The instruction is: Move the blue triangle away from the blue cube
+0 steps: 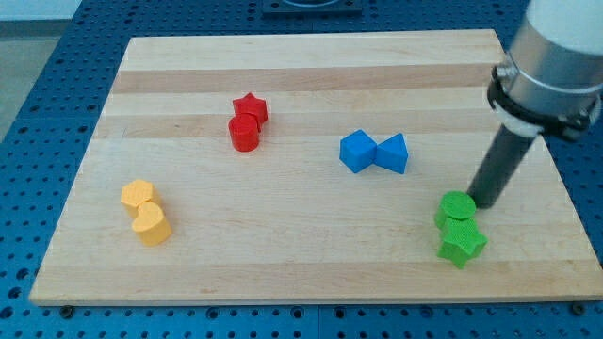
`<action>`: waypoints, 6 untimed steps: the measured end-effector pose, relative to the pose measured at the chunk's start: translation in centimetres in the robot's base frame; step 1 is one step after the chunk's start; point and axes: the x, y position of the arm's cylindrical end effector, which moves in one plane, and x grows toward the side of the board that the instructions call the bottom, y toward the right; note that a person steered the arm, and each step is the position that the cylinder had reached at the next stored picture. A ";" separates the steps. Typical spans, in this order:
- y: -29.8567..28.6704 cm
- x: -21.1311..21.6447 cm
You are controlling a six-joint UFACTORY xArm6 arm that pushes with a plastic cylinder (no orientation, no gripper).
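The blue triangle (pixel 393 153) lies right of the board's middle, touching the right side of the blue cube (pixel 357 151). My tip (pixel 482 202) rests on the board at the view's lower right, well to the right of and below the triangle. It stands just above and to the right of the green cylinder (pixel 457 208).
A green star (pixel 462 242) sits just below the green cylinder. A red star (pixel 251 108) and red cylinder (pixel 244 133) stand at upper middle left. Two yellow blocks (pixel 138 196) (pixel 151 223) lie at lower left. The wooden board (pixel 301 273) ends near the view's right.
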 end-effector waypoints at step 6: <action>-11.0 -10.8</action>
